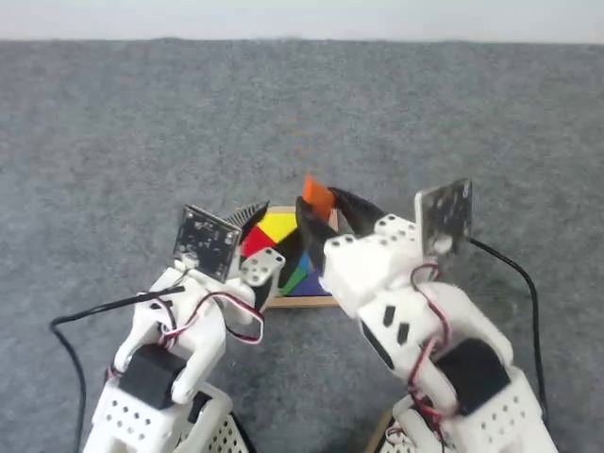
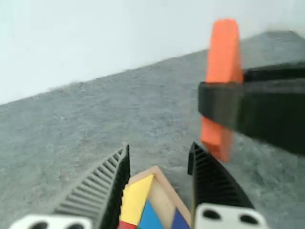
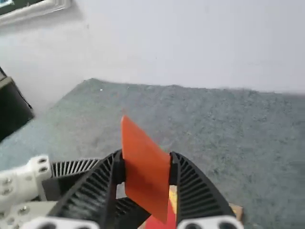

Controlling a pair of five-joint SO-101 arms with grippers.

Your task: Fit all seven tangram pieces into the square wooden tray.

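- Wooden tray [image 1: 304, 302] lies on the grey surface [image 1: 113, 142], with coloured pieces [image 1: 276, 231] inside. Your left tool [image 2: 159, 155] hangs over its corner, jaws apart and empty.
- Orange piece [image 3: 143, 143] is pinched by its edges in your right tool [image 3: 146, 160], above the tray. It is probably light, stiff and slick, so hold it centrally.

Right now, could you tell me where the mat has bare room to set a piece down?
The grey mat is bare beyond the tray and outside either arm. It is crowded at the tray, where the left gripper and the right gripper, holding the orange piece, hover.
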